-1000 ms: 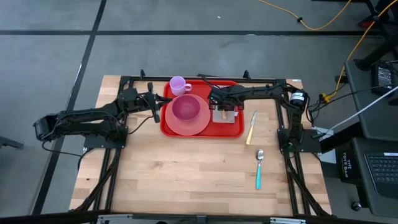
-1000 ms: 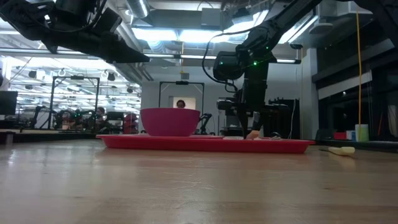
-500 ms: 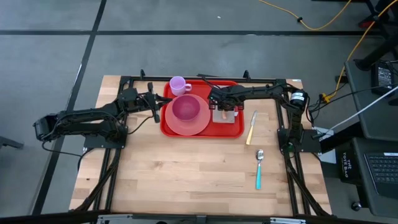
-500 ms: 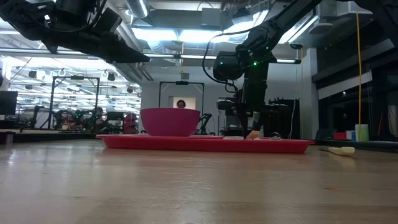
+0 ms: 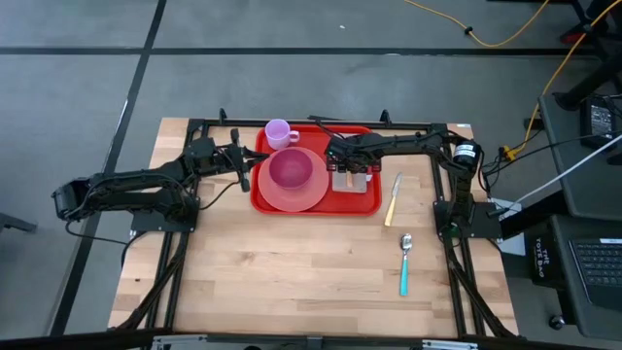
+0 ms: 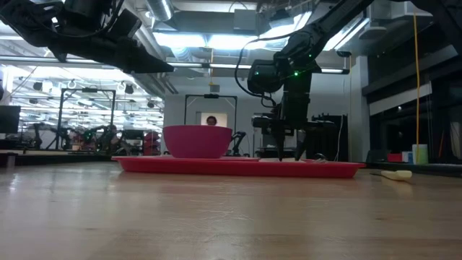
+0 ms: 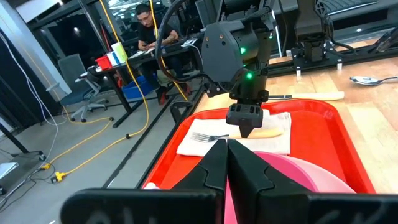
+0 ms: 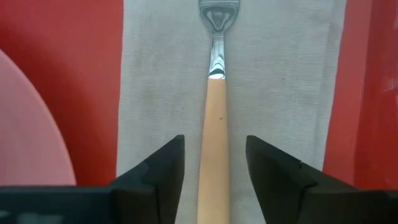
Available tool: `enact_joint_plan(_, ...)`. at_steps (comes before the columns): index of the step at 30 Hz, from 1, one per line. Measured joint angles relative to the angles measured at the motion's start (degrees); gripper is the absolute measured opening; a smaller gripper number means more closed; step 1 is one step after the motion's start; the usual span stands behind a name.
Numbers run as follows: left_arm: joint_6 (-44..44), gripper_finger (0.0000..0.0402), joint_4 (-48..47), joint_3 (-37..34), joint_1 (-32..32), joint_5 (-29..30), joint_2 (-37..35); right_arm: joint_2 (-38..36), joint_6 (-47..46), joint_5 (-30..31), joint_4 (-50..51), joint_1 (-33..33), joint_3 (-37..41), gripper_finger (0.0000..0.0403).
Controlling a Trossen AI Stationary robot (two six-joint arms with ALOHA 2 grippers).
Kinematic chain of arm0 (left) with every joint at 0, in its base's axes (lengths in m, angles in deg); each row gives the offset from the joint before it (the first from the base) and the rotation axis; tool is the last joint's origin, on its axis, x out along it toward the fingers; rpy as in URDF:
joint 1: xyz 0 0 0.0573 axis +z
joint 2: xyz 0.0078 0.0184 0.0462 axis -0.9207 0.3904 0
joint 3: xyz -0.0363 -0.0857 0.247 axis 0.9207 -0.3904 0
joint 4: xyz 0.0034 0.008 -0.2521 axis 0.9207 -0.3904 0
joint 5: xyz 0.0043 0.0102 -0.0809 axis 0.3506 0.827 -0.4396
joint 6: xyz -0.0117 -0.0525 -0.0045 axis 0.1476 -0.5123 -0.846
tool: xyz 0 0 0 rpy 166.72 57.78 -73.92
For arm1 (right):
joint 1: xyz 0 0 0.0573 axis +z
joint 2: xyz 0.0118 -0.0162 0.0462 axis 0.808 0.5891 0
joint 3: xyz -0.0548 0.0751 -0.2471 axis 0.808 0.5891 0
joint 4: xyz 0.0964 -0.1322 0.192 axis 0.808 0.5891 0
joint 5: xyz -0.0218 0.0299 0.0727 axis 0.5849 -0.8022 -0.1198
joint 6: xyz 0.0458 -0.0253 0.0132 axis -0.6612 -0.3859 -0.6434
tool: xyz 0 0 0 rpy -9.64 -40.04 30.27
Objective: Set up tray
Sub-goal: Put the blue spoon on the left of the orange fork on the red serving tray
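My right gripper [image 8: 211, 163] hangs with fingers parted astride the fork [image 8: 215, 93] on the napkin [image 8: 280, 93] inside the tray [image 5: 364, 202]; the left gripper [image 5: 241, 163], clenched, waits beside the tray; the rigid, slick, light tray is best gripped by its rim.

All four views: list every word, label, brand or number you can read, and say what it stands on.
None can be read.
White lettering on the dark box beside the table, high view: too small to read.
Large bright red rectangular plastic tray, white cloth napkin, tan-handled fork: no text.
Right gripper, open over the fork, and left gripper, shut by the tray's edge: no labels.
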Motion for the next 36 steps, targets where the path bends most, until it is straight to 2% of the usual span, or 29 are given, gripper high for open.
enact_joint_plan(10,0.0,0.0002,0.0,0.0,0.0,0.0,0.0,-0.2,7.0,-1.0,4.1,0.0,-2.9,0.0176)
enact_joint_plan(15,0.0,0.0006,0.0,0.0,0.0,0.0,0.0,-0.2,11.7,-0.7,14.1,0.5,-9.5,0.0176)
enact_joint_plan(20,0.0,0.0002,0.0,0.0,0.0,0.2,0.0,-0.9,15.6,5.3,23.9,3.9,-15.4,0.0176)
enact_joint_plan(25,0.0,0.0005,0.0,0.0,0.0,0.2,0.0,-4.7,18.2,9.9,26.8,9.2,-15.8,0.0176)
enact_joint_plan(29,0.0,0.0005,0.0,0.0,0.0,0.2,0.0,-8.6,16.3,14.7,24.1,15.0,-9.4,0.0176)
enact_joint_plan(36,-0.1,0.0002,0.0,0.0,0.0,0.1,0.0,-17.8,4.4,13.8,12.0,26.2,9.0,0.0176)
